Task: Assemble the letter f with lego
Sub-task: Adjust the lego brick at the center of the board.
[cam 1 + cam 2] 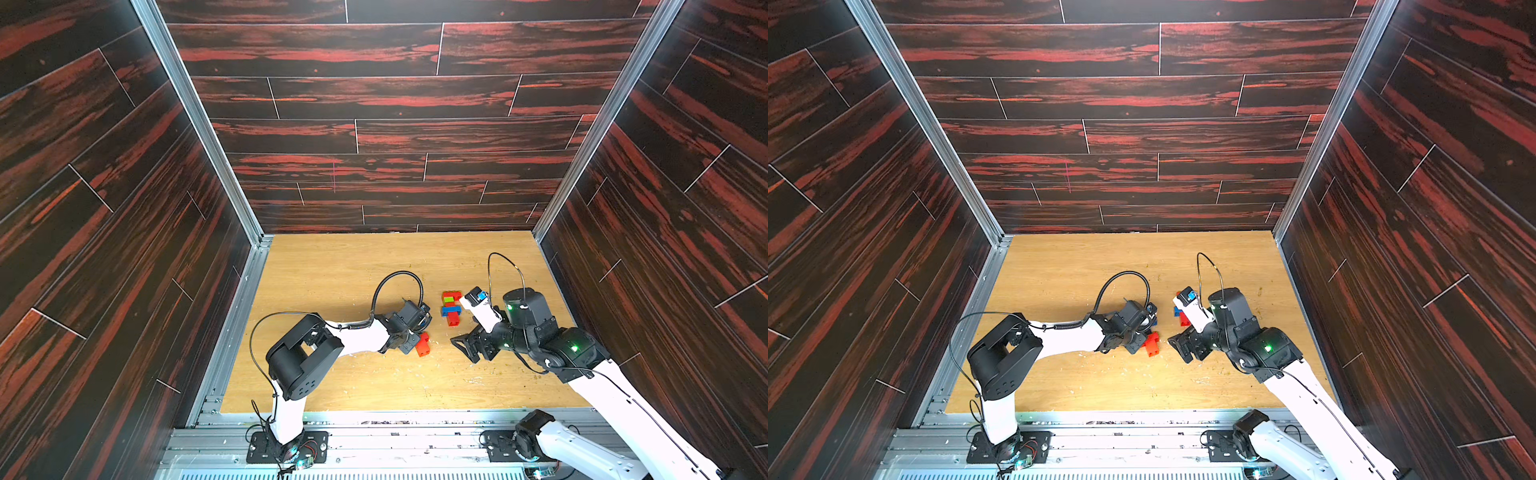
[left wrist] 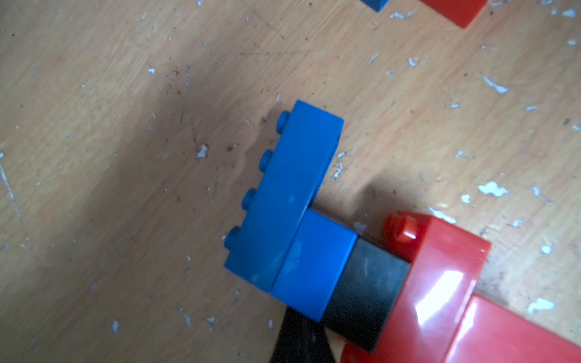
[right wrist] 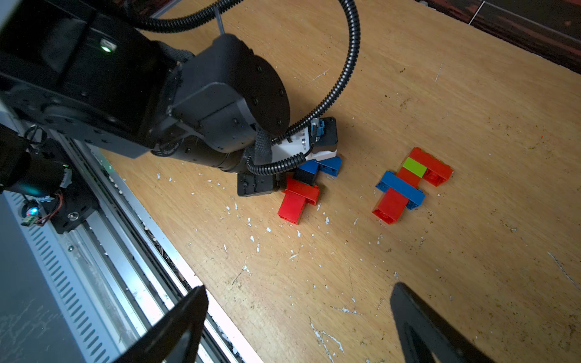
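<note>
Lego blue-black-red stack [image 3: 298,195], left gripper [image 2: 298,342] clenched shut at its blue end, right gripper [image 3: 301,286] released, empty: probably best seated squarely before joining red-blue-green assembly [image 3: 399,188].

A pale wooden tabletop [image 1: 332,270] fills the floor, scuffed with white flecks [image 3: 318,332] and small dark specks. Dark panels with red wood-grain streaks form the far wall [image 1: 395,104], left wall [image 1: 83,208] and right wall [image 1: 685,208]. Aluminium posts [image 1: 198,116] stand in the far corners. A metal rail [image 1: 395,440] and slotted grille [image 1: 353,473] line the near edge.
</note>
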You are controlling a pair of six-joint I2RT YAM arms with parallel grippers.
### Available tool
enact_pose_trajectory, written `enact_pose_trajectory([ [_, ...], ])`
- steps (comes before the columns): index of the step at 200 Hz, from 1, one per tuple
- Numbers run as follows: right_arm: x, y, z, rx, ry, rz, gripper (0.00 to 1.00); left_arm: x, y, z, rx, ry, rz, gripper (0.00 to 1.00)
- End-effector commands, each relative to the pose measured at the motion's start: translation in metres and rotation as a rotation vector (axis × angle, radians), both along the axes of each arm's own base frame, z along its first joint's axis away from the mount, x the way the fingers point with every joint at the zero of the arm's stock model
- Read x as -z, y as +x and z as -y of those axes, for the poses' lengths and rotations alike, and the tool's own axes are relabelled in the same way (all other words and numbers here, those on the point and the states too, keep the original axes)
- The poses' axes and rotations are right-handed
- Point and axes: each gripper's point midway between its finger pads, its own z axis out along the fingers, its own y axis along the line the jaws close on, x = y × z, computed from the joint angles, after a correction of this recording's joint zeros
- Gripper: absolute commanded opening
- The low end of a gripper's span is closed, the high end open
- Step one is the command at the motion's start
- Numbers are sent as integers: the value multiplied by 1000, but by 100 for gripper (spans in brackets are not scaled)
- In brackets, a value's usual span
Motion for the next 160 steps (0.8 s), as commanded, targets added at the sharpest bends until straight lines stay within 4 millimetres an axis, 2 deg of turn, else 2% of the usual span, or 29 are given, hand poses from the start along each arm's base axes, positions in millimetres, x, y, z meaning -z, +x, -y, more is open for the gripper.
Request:
enact_pose_trajectory([
  [1, -3, 1, 0, 7, 7, 0, 94, -5, 8, 5, 10, -9, 10, 0],
  [88, -2, 3, -2, -1, 4, 0, 94, -8, 12, -3, 2, -3, 19, 0],
  [160, -1, 1, -1, 1, 7, -1, 94, -9, 17, 3, 18, -7, 16, 0],
])
